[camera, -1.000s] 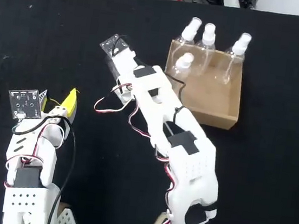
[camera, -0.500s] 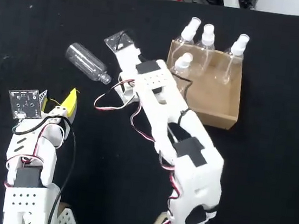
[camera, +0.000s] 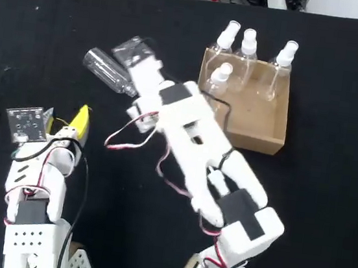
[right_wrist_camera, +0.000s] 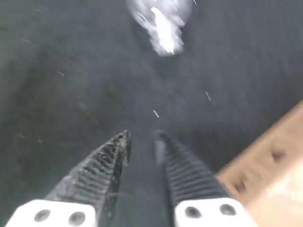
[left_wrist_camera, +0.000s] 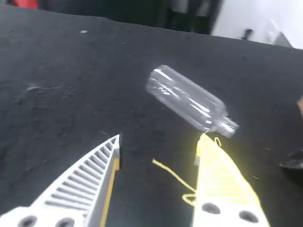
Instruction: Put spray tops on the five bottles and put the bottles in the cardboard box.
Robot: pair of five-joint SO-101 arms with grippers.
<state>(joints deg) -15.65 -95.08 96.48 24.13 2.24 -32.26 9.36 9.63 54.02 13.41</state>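
**On the black table (camera: 313, 209), one uncapped bottle (camera: 108, 71) lies beside the cardboard box (camera: 284, 114)**

On its side on the cloth, the clear bottle lies with its bare threaded neck (left_wrist_camera: 227, 126) turned towards the box and carries no top. In the left wrist view the bottle (left_wrist_camera: 189, 100) lies on the table ahead of the fingertips and apart from them. In the right wrist view it is a bright blur (right_wrist_camera: 161, 23) on the dark cloth, also ahead of the fingers and not touching them.

The cardboard box stands near the bottle, on the far side of the right arm (camera: 197, 143) from it. Four bottles (camera: 247, 57) stand upright in the box, each with a white spray top (camera: 250, 37). The nearer part of the box floor is bare. A corner of the box (right_wrist_camera: 274, 156) shows at the edge of the right wrist view.

The right arm stretches across the table from its base, and its wrist sits just beside the neck end of the lying bottle. The right gripper (right_wrist_camera: 142, 137) has only a narrow gap between its dark fingers, with nothing in it.

The left arm (camera: 36, 182) stands nearer the table's front edge, well short of the bottle. The left gripper (left_wrist_camera: 160, 142) is spread wide, one white finger and one yellow, and holds nothing.
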